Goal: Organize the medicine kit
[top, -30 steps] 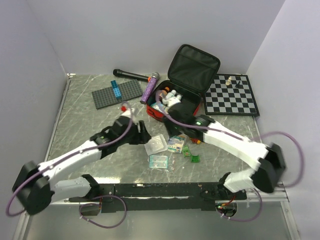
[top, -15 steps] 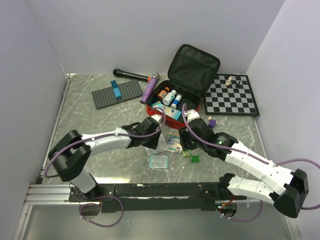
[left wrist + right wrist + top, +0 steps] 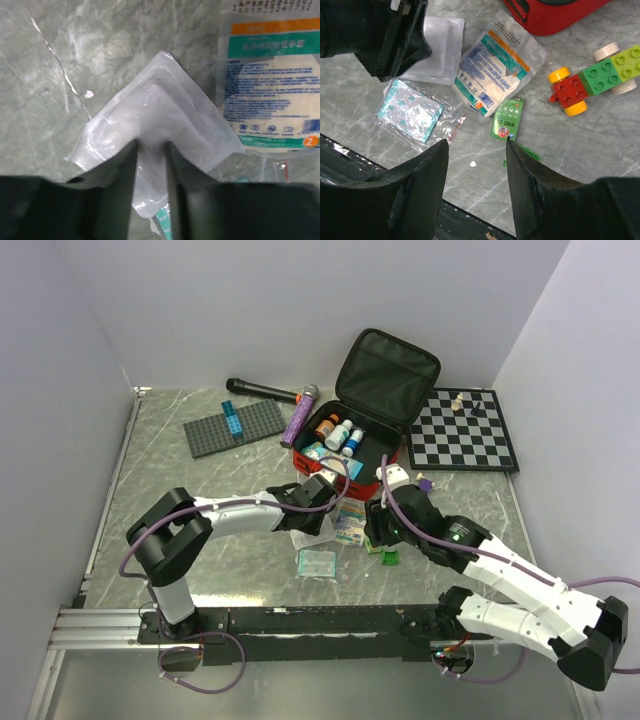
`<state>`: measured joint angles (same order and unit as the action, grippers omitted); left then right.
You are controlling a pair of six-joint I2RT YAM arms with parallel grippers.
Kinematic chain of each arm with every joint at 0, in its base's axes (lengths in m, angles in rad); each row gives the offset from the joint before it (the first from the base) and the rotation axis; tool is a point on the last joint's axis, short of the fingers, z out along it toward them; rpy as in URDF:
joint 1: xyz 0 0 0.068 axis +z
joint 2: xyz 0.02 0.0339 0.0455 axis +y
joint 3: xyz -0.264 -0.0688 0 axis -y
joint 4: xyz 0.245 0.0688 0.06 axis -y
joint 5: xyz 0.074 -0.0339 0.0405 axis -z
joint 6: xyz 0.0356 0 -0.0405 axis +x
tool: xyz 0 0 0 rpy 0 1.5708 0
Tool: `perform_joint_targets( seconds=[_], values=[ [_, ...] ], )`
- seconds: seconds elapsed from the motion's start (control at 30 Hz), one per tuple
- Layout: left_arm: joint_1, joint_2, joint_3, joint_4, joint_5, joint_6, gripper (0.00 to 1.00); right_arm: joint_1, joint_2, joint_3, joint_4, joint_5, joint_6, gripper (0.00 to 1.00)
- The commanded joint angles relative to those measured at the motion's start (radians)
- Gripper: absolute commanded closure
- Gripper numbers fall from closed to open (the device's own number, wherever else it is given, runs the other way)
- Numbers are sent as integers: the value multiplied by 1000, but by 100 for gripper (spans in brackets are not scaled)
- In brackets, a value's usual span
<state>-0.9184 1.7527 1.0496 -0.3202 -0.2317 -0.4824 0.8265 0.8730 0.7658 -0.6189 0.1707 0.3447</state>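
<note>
Medicine kit: the medicine kit (image 3: 385, 365) sits at the far middle of the table, unzipped, with its black-lined lid tipped up and back toward the far wall.
Kit contents: several small bottles (image 3: 338, 433) stand in the red base, with a light box at its near edge.
Left of kit: a purple tube (image 3: 299, 418) lies against the kit's left side. Farther left lie a grey studded baseplate (image 3: 235, 425) and a black microphone (image 3: 262, 390).
Right of kit: a chessboard (image 3: 465, 430) lies just beside it, with a pale piece on its far edge.
Near side of kit: a printed gauze packet (image 3: 492, 75) lies on the marble, close to the red wall.
White pouch: the white pouch (image 3: 150, 115) lies just left of the gauze packet, its edge meeting that packet's.
Left gripper: the left gripper (image 3: 151, 150) is down on the white pouch. Its jaws are drawn narrow and pinch the pouch's near part, which is creased up between them.
Right gripper: the right gripper (image 3: 476, 147) hangs above the table, right of the left one. Its jaws are part open with nothing between them.
Below right gripper: a green sachet (image 3: 507, 119) lies beside the gauze packet's near corner.
Zip bag: a clear zip bag (image 3: 412, 111) with a teal patch inside lies near the white pouch, on its near side.
Toy car: a brick toy car (image 3: 592, 80) stands to the right of the gauze packet, apart from it.
</note>
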Motion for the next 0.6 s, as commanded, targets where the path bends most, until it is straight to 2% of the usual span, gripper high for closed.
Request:
perform_joint_targets(
  seconds=[0.0,0.17,0.4,0.57],
  values=[
    [-5,18,13,-14,-46,-7,74,0,-49,-13,-1,7,11,43],
    [-5,-62,-5,-20,-43,-48,99,0,-65,1,-13,13,13,44],
    [-5,-241,35,-100,-64,-116,99,2,-84,18,-5,41,7,44],
    [0,-317,125,-125,-150,-156,99,-1,-120,-16,5,120,39,46]
  ],
)
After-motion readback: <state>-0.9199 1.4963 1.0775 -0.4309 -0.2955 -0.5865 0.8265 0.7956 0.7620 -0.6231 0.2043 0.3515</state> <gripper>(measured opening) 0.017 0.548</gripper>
